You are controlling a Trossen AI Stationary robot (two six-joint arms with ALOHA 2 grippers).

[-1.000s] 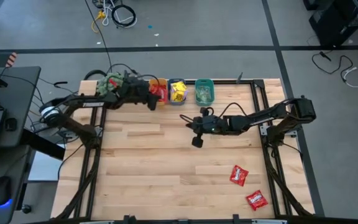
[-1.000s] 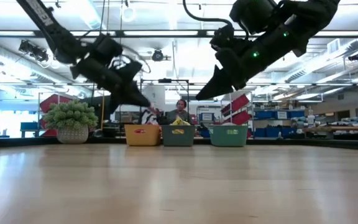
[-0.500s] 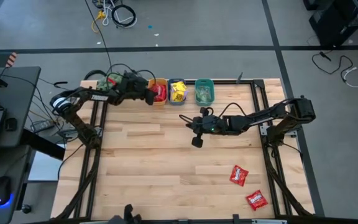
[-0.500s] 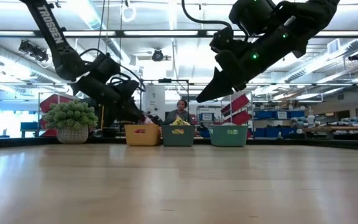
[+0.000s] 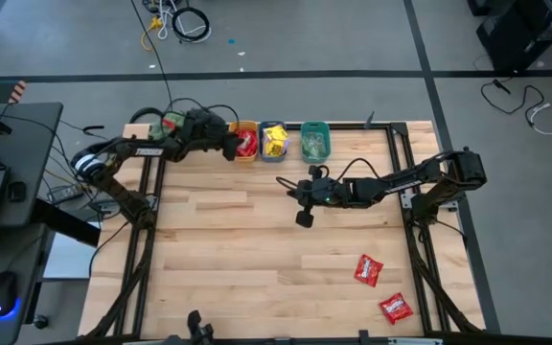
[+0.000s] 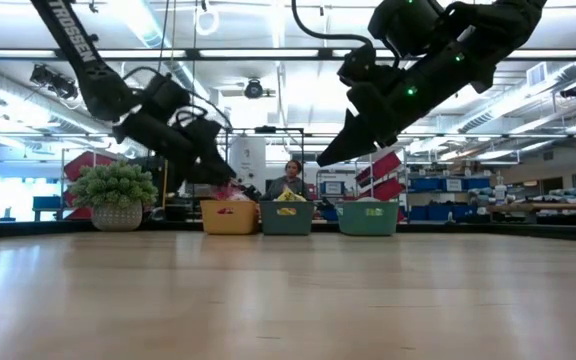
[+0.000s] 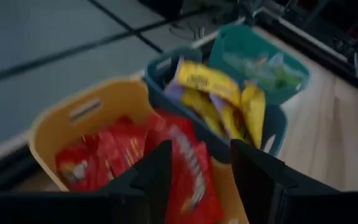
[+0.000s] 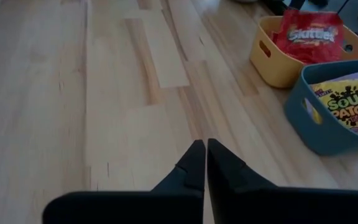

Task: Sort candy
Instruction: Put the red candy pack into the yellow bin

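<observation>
Three small bins stand in a row at the table's far edge. The orange bin (image 5: pixel 246 142) holds red candy packets (image 7: pixel 98 158), the blue bin (image 5: pixel 274 141) yellow ones (image 7: pixel 219 93), the teal bin (image 5: pixel 315 141) pale green ones (image 7: pixel 263 65). My left gripper (image 5: pixel 230 146) hovers open over the orange bin's near left side. A red packet (image 7: pixel 188 171) lies on top of the pile between and beyond its fingers. My right gripper (image 5: pixel 284 182) hangs shut above the middle of the table, holding nothing. Two red packets (image 5: pixel 368 270) (image 5: pixel 396 308) lie flat on the table at the near right. My left gripper's open fingers (image 7: pixel 157 171) stand on either side of the top red packet's near end (image 7: pixel 191 186), slanting down from the table's left. The packet rests on the pile in the orange bin. I cannot tell whether a finger touches it.
A fuzzy green plant ball (image 5: pixel 171 126) in a pale pot stands left of the bins, close behind my left arm. The bare wooden table (image 5: pixel 238 249) stretches from the bins to the near edge. A person sits in the room beyond the bins (image 6: pixel 290 180).
My left gripper has swung toward the table's far left and sunk lower over the orange bin. My right arm has kept still.
</observation>
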